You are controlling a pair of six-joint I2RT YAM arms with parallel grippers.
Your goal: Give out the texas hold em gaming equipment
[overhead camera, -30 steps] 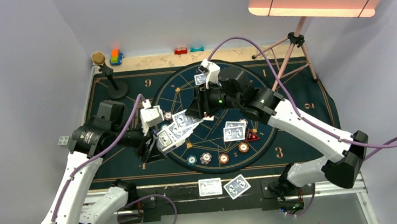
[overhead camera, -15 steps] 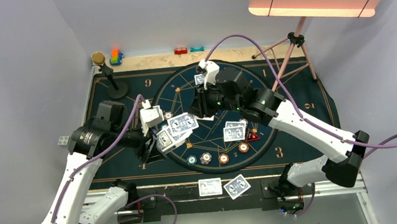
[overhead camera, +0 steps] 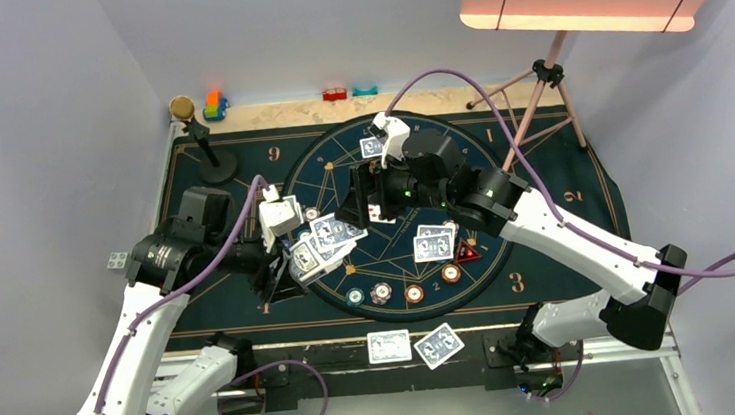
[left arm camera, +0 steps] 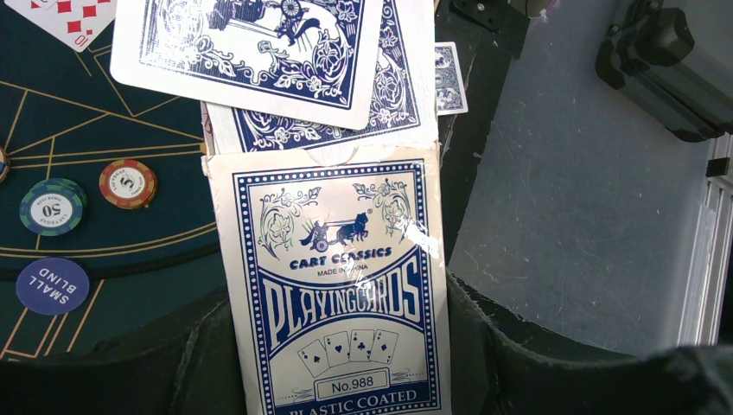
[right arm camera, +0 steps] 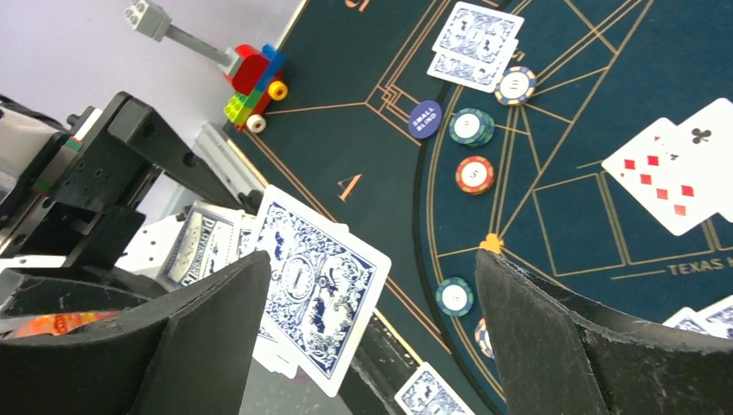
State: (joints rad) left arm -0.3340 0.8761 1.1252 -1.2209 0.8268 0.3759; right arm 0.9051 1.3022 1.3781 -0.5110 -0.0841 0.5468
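Left wrist: left end effector [left arm camera: 337,367] clenched on glossy paper card box [left arm camera: 333,285], flap open, blue-backed cards [left arm camera: 251,43] fanning out past its mouth. Round stripe-edged chips [left arm camera: 52,206] lie left of the box on dark gold-lined mat [left arm camera: 104,121]. Right end effector [right arm camera: 372,268] released, matte black fingers [right arm camera: 536,346] wide apart, just past the box's fanned cards

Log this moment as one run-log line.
left gripper shut on card box, fanned cards sticking out | right gripper open, jaws wide near fanned cards | chips on mat
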